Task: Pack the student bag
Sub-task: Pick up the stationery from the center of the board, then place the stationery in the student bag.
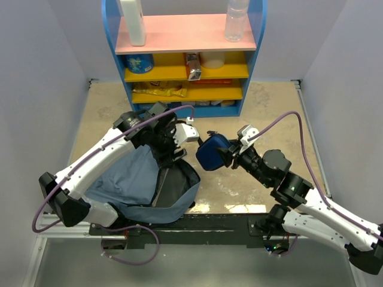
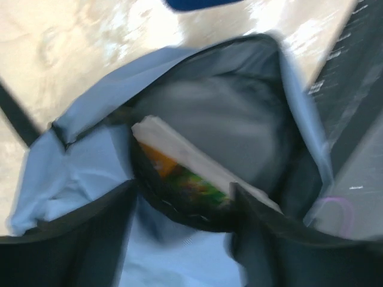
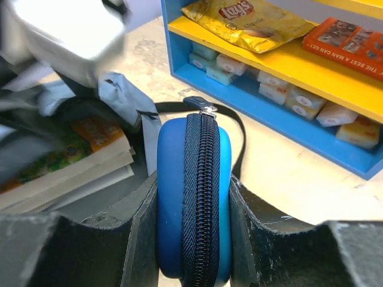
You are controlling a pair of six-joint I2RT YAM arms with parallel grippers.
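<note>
Book (image 2: 191, 161) already in the bag (image 1: 128, 179), lying open at the table's near left. Right gripper (image 1: 224, 156) clamps the blue pouch (image 1: 212, 152) beside its mouth, not yet in. Left gripper (image 1: 170, 149) is at the rim; I cannot tell its grip.

Pale lavender walls (image 1: 42, 72) enclose a beige, perhaps stone, tabletop (image 1: 275, 107) and blue shelf unit (image 1: 179, 33).

right claw (image 3: 192, 197) clamps blue pouch (image 3: 170, 167), left claw (image 2: 182, 209) angled down.
</note>
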